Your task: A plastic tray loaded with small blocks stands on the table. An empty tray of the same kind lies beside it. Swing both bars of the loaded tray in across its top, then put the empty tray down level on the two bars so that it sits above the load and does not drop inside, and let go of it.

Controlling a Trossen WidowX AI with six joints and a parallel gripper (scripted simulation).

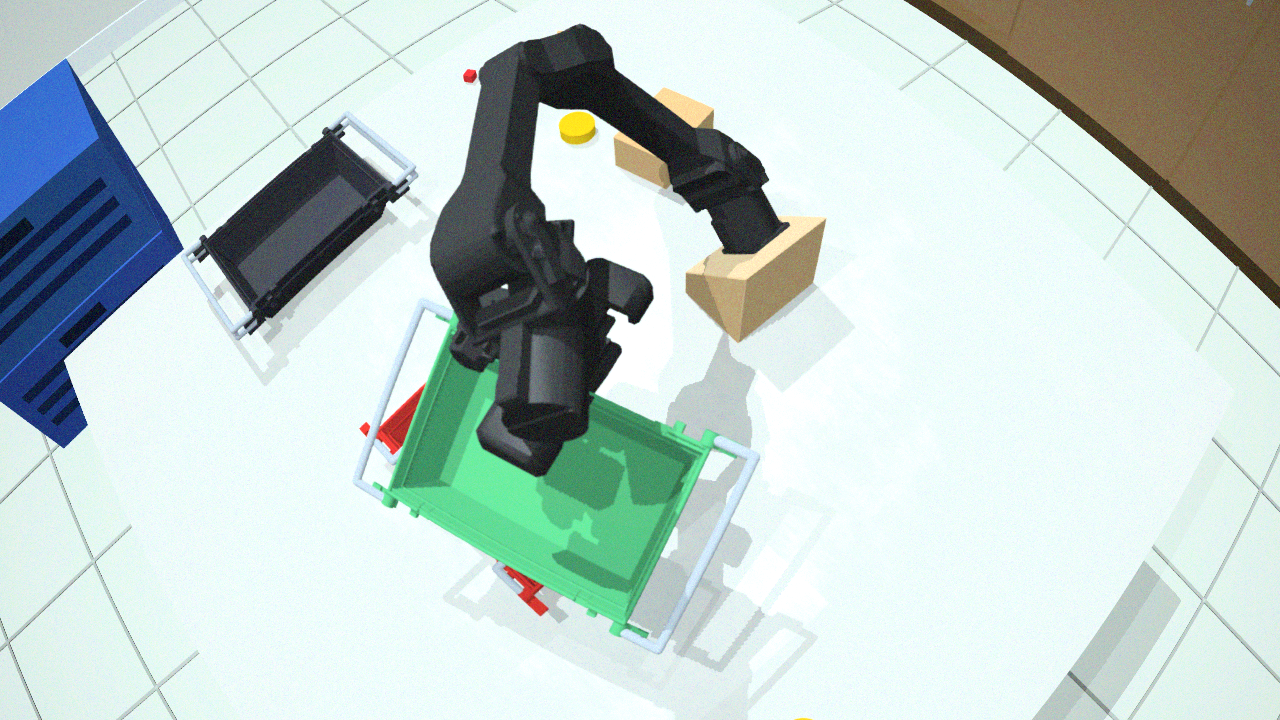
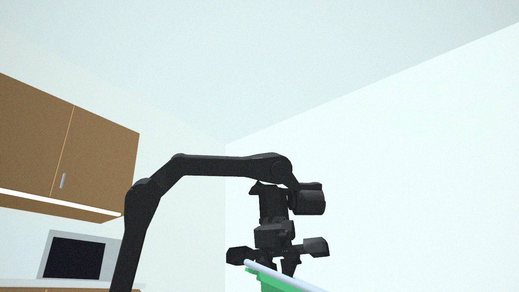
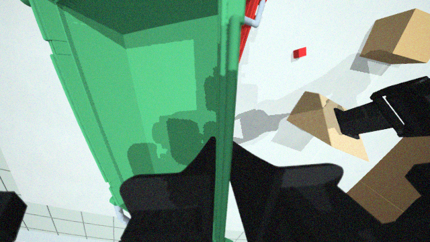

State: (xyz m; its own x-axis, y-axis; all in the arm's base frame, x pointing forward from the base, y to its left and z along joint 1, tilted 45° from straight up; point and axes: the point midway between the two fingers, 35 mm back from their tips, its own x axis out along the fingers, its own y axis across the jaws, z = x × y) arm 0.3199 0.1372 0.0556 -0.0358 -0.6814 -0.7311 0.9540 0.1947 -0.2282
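Note:
My gripper (image 2: 278, 267) (image 3: 223, 142) is shut on the long side wall of the empty green tray (image 1: 510, 532) (image 2: 275, 284) (image 3: 97, 84). It holds the tray in the air above the loaded red tray (image 1: 402, 419) (image 3: 244, 42). The green tray's two wire bars stick out past its ends; the right bar (image 1: 707, 546) and the left bar (image 1: 389, 394) show in the top view. The green tray covers most of the red one, with its blocks. Only a corner and an edge show, with short pieces of the red tray's bars (image 1: 508, 579) (image 3: 252, 21). The gap between the trays is hidden.
A black tray (image 1: 331, 259) and a blue cabinet (image 1: 53, 197) stand at the left. The arm's base rests on a wooden block (image 1: 760, 286) (image 3: 309, 117). Another wooden block (image 1: 687, 107) (image 3: 386, 33), a yellow disc (image 1: 577, 127) and a small red cube (image 1: 469, 76) lie farther back.

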